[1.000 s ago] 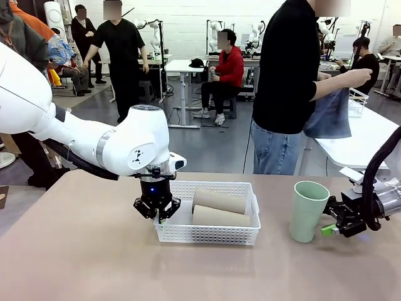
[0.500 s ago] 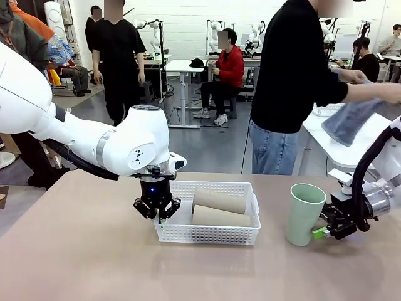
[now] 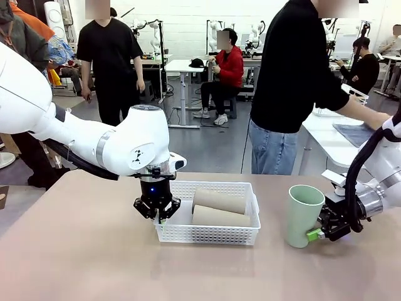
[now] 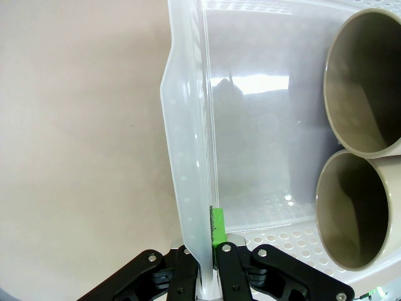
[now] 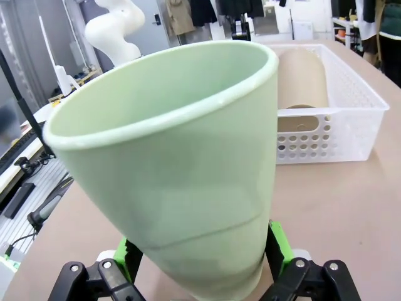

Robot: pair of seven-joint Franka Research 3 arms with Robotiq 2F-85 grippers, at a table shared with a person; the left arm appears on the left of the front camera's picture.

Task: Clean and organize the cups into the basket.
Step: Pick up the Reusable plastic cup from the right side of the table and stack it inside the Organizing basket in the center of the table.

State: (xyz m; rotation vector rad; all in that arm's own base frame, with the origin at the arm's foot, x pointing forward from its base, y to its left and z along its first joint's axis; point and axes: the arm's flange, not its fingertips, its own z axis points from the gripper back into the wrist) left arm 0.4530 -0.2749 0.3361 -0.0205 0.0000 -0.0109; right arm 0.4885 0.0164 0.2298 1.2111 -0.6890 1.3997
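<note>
Two tan cups [image 3: 219, 200] lie on their sides in the white basket [image 3: 207, 235] at the middle of the front view, one behind the other, with their open mouths toward the picture's left. Lying down is probably the only way such tall cups sit in so shallow a basket. The bare floor is at its left end.

The left gripper [image 3: 156, 210] comes straight down on that left end. In the left wrist view its fingers [image 4: 218, 241] are closed tight on the thin end wall, one outside and one inside. This looks like a steadying hold, so the light basket does not slide on the table [image 3: 75, 263] when another cup goes in.

The mint green cup [image 3: 304, 216] is upright, or nearly so, at the right of the front view, well apart from the basket. The right gripper [image 3: 318, 233] reaches it low and from the side, probably because the narrow foot fits between the jaws where the wide mouth would not.

In the right wrist view the jaws are spread as wide as they go, with a green pad [image 5: 279, 248] on each side of the foot. The pads sit close against the cup, but I cannot tell whether they press it or only flank it.
</note>
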